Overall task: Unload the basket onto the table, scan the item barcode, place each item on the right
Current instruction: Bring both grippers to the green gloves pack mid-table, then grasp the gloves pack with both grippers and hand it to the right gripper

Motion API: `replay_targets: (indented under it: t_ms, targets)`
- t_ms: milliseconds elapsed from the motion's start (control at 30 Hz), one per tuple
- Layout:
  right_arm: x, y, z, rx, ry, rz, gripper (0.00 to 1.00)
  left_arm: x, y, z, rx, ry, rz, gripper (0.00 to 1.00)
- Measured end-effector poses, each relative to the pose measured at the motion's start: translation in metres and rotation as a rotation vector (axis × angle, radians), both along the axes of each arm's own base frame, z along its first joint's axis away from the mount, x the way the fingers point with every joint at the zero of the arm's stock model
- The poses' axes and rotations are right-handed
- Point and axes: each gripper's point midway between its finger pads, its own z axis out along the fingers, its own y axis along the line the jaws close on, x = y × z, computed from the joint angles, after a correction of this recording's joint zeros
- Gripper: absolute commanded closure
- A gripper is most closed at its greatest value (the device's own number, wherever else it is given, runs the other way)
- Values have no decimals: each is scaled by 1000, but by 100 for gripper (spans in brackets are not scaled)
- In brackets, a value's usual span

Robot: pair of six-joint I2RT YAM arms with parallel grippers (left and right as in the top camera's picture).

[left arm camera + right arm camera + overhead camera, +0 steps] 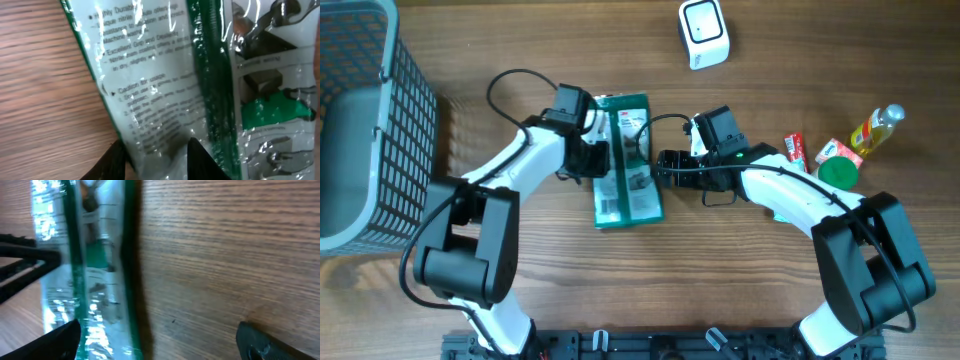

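Green-and-clear plastic packet (628, 165) lies flat mid-table, the left gripper (594, 160) part open at its left edge, probably to lift it toward the white scanner (704, 34), while the right gripper (666, 166) waits spread wide beside its right edge.

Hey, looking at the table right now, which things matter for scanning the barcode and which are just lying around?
Part of the job:
green package
white scanner
left claw, at the package's edge

Just lying about:
grey basket
yellow bottle
red packet
round green lid
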Motion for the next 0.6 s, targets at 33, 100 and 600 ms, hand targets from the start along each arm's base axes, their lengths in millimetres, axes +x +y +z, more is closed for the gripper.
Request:
replay_targets:
  t_ms: [33, 100, 600]
  targets:
    - [-1, 1, 1, 8, 4, 4, 0, -1, -5, 0, -2, -5, -13, 74]
    - [-5, 7, 3, 46, 21, 25, 0, -1, -18, 1, -12, -20, -46, 75]
    - [-45, 20, 4, 166, 204, 72, 2, -8, -46, 1, -29, -39, -117, 69]
